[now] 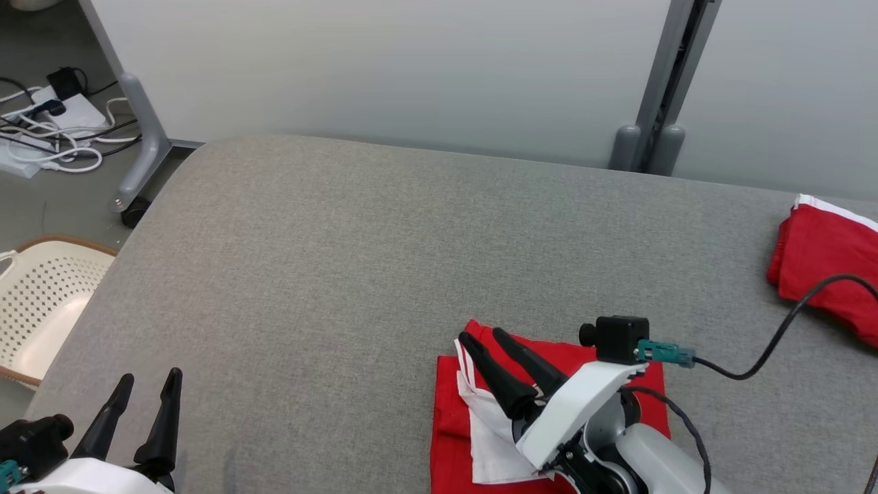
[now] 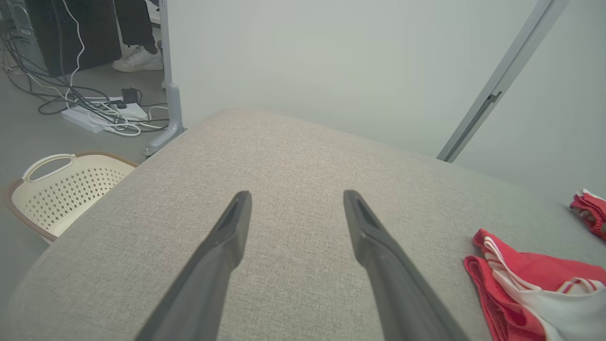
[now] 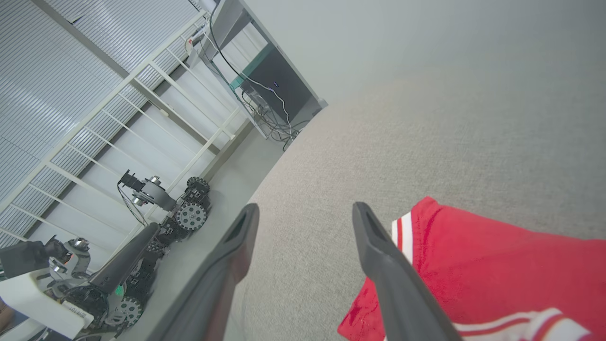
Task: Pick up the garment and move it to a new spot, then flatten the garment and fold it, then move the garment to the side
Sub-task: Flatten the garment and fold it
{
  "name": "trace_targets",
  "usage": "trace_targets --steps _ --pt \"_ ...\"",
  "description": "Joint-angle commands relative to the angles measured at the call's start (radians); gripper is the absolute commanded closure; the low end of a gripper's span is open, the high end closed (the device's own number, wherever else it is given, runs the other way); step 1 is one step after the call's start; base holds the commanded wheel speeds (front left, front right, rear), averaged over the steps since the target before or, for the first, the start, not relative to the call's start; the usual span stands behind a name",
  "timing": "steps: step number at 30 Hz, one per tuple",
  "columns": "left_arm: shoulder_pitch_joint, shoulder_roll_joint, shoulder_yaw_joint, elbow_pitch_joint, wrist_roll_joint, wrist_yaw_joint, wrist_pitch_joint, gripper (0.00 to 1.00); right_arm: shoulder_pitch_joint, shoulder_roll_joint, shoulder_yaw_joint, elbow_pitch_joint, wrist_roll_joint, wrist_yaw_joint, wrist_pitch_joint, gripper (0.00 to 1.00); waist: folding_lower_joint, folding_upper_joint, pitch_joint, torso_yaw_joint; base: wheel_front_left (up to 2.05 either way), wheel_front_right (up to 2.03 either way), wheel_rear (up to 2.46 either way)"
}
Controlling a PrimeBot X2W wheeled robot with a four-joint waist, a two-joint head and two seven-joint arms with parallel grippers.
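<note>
Right fingers [image 1: 527, 360] spread and empty over the folded garment [image 1: 447, 420].

My right fingers [image 3: 388, 270] stand wide apart with nothing between them, pointing past the far left corner of the red garment [image 3: 478, 265] with white stripes, which lies folded on the near right part of the grey desk [image 1: 329, 274]. My left fingers [image 1: 164, 418] are spread too, holding nothing, at the near left edge of the desk, well apart from the garment [image 2: 521, 270]. In the left wrist view, those fingers [image 2: 218, 255] point across bare desk. A second red garment [image 1: 823, 261] sits at the far right edge. A pale basket [image 1: 41, 302] stands on the floor to the left.
</note>
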Motion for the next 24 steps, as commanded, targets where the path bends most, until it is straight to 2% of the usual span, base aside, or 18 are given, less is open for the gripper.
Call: trace_targets --steps 1,6,11,15,18,22,23,24 --pt "0.008 0.001 0.003 -0.007 -0.001 0.008 -0.001 0.00 -0.012 -0.008 -0.011 -0.030 0.012 0.002 -0.029 0.00 0.0000 0.0000 -0.011 -0.024 0.00 0.00 0.00" --pt "0.020 0.001 -0.001 -0.023 0.005 0.020 -0.001 0.00 0.007 -0.012 -0.129 -0.088 -0.052 0.002 -0.061 0.00 0.0000 0.0000 -0.026 -0.062 0.00 0.00 0.00" --pt "0.030 -0.006 -0.012 -0.036 0.011 0.032 0.003 0.00 0.072 -0.049 -0.318 -0.105 -0.216 0.002 -0.023 0.00 0.0000 0.0000 -0.038 -0.082 0.00 0.00 0.00" --pt "0.035 -0.005 -0.016 -0.041 0.012 0.034 0.003 0.00 0.150 -0.037 -0.461 -0.140 -0.336 0.002 0.017 0.00 0.0000 0.0000 -0.040 -0.086 0.00 0.00 0.00" --pt "0.038 -0.001 -0.015 -0.043 0.010 0.034 0.002 0.00 0.200 -0.023 -0.525 -0.192 -0.385 0.002 0.051 0.00 0.0000 0.0000 -0.040 -0.088 0.00 0.00 0.00" --pt "0.032 0.001 -0.012 -0.047 0.013 0.032 -0.001 0.00 0.235 -0.012 -0.558 -0.236 -0.442 0.002 0.081 0.00 0.0000 0.0000 -0.038 -0.091 0.00 0.00 0.00" --pt "0.030 0.000 -0.012 -0.049 0.014 0.031 -0.003 0.00 0.243 -0.009 -0.569 -0.243 -0.467 0.002 0.091 0.16 0.0000 0.0000 -0.038 -0.091 0.00 0.00 0.00" --pt "0.027 0.000 -0.011 -0.051 0.017 0.029 -0.004 0.00 0.252 -0.008 -0.578 -0.247 -0.496 0.002 0.099 0.53 0.0000 0.0000 -0.038 -0.091 0.00 0.00 0.00"
